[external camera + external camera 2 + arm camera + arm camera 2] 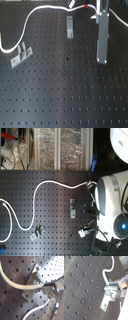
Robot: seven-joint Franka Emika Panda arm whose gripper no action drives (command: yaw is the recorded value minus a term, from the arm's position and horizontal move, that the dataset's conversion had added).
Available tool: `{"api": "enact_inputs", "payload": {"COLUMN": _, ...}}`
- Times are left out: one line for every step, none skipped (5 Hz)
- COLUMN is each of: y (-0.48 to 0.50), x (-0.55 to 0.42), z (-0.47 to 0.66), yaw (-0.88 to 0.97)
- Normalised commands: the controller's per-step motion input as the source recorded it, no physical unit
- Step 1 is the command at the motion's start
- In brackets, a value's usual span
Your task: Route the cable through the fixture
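My pincer (46, 288) pinching the cable (20, 286)

My fingers are clamped on the white cord beside a grey clip (33, 281); in the first exterior view the cord (30, 20) arcs across the perforated board (60, 95).

A black board (60, 95) with rows of small holes covers the work area. In the second exterior view, two clear plastic boxes (60, 148) stand side by side behind the board, just beyond its far edge.

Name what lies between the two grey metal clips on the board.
Only bare perforated board in the first exterior view, between the near clip and the far clip; the cable arcs behind.
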Motion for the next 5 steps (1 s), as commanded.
{"api": "enact_inputs", "payload": {"y": 0.129, "x": 0.054, "z": 0.3, "yaw": 0.13}}
{"api": "enact_inputs", "payload": {"y": 0.273, "x": 0.11, "z": 0.23, "yaw": 0.15}}
{"api": "enact_inputs", "payload": {"y": 0.247, "x": 0.127, "z": 0.27, "yaw": 0.19}}
{"api": "enact_inputs", "payload": {"y": 0.092, "x": 0.028, "z": 0.28, "yaw": 0.19}}
{"api": "enact_inputs", "payload": {"y": -0.037, "x": -0.124, "z": 0.16, "yaw": 0.11}}
